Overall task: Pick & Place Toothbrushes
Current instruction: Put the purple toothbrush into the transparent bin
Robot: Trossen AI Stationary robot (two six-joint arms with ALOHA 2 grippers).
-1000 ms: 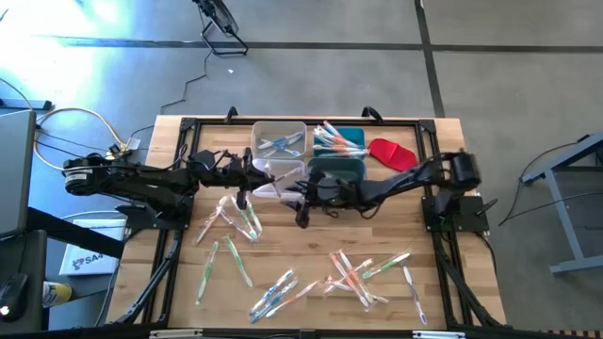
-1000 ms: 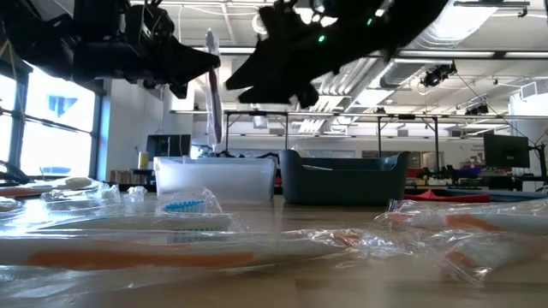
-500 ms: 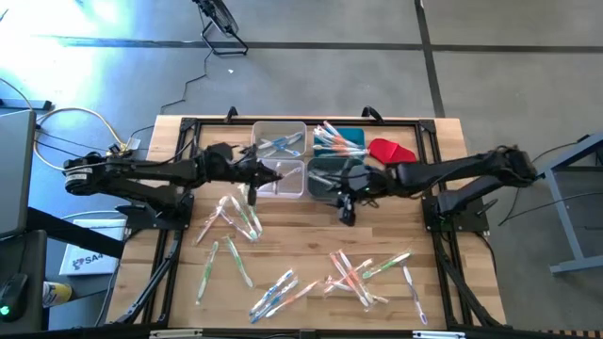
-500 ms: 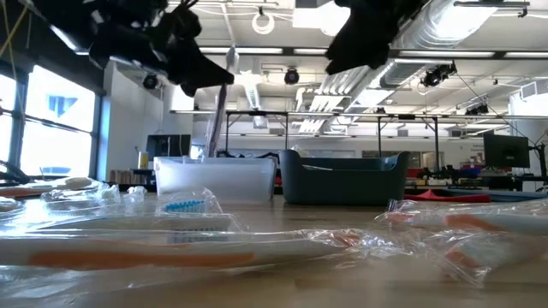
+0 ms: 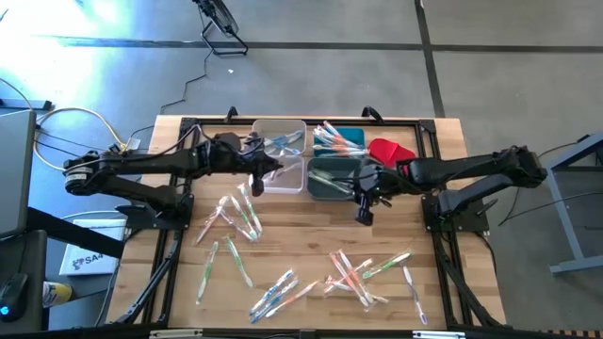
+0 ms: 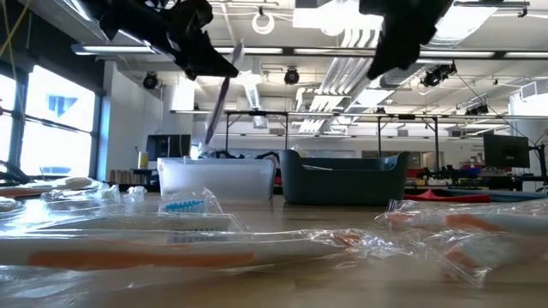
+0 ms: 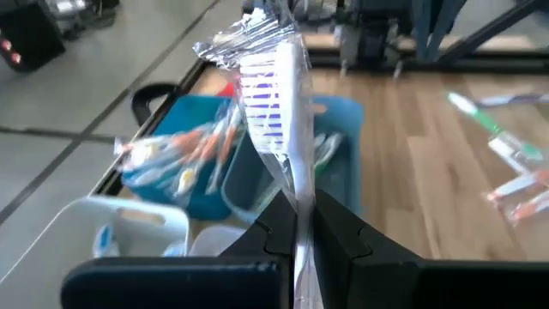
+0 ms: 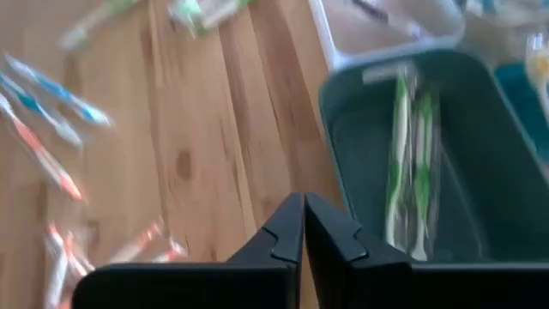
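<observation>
Two green toothbrushes (image 8: 410,163) now lie in the dark bin (image 8: 480,232) just ahead of the right gripper (image 8: 303,225), which has snapped closed, empty, and pulled back; the left gripper (image 7: 298,225) stays clamped on a wrapped toothbrush (image 7: 276,103) over the bins, next to drop.

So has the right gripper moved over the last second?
Yes. In the high view the right gripper has shifted rightward, from beside the clear bin to the near right corner of the dark bin, fingers now shut and empty.

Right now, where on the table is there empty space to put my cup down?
Bare wood runs across the table middle, between the bins and the two toothbrush piles. The near left corner is bare too. It is crowded around the near right toothbrushes and under both grippers by the bins.
</observation>
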